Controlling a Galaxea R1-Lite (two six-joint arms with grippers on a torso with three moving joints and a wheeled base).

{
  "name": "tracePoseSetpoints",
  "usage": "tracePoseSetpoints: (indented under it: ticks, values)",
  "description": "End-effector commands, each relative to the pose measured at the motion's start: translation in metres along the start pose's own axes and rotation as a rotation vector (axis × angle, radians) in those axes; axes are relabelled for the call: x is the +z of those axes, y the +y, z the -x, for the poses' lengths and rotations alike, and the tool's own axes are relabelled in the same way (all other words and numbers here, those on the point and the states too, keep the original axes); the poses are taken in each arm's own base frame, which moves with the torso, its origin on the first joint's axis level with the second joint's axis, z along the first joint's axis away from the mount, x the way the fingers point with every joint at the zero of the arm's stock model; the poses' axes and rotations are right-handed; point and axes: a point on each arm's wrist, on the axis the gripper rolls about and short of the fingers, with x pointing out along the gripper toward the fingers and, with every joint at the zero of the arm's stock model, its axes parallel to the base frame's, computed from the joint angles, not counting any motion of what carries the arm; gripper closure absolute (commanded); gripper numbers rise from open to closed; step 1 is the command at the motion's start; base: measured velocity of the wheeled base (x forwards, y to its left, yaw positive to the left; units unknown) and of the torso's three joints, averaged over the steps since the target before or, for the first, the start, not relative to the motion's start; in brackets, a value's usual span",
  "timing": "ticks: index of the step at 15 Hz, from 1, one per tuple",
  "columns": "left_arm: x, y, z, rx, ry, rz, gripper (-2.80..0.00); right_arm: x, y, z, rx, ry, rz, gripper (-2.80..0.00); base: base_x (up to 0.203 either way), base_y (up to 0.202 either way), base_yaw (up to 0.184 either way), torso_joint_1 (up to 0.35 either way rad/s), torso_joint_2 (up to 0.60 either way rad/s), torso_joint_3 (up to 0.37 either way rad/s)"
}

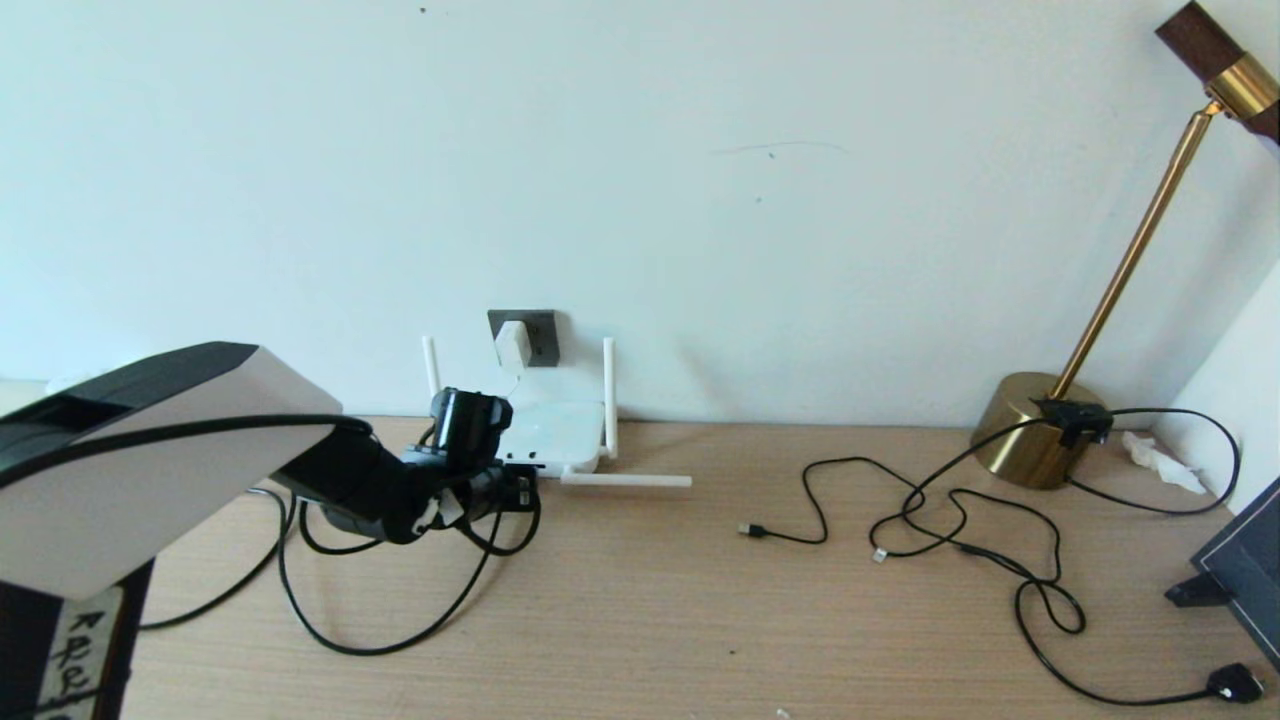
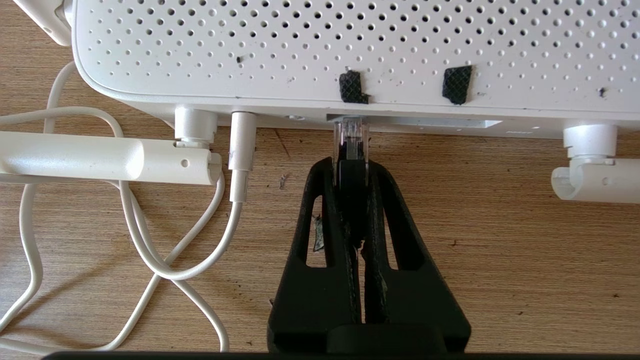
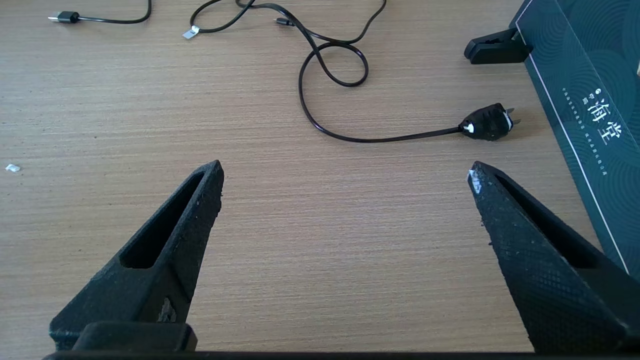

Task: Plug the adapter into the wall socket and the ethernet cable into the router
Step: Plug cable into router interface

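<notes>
My left gripper (image 2: pixel 351 167) is clamped on the ethernet cable (image 2: pixel 351 145), its clear plug at the router (image 2: pixel 350 55) port. If tilted, it could jam or shove the router back. My right gripper (image 3: pixel 345 172) idles wide apart.

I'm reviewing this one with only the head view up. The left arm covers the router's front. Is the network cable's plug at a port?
Observer: The left gripper is shut on the ethernet cable; the left wrist view shows its clear plug tip entering a port on the router.
Operator: Anything else plugged into that edge?
Observer: Yes, a white cord sits in a jack next to that port.
Operator: And the right arm? It's out of my view.
Observer: The right gripper is over bare table, jaws wide open and empty, with a black plug lying beyond them.
</notes>
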Motion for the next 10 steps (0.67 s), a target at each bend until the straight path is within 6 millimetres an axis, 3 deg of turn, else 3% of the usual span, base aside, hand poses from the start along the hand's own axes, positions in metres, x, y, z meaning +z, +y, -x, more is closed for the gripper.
tracePoseSetpoints:
  ticks: [1,10]
  values:
    - [0.0011,-0.0002,0.0001,0.001,-0.005,0.002,0.0,0.0001,0.0,-0.0001,-0.001,0.001,0.0,-2.8,0.0,0.0,0.0,0.0,0.0,0.0]
    - [0.0062,0.003,-0.0009,0.007,-0.018,0.011,0.0,-0.0002,0.0,-0.0002,-0.001,0.001,-0.006,-2.8,0.0,0.0,0.0,0.0,0.0,0.0]
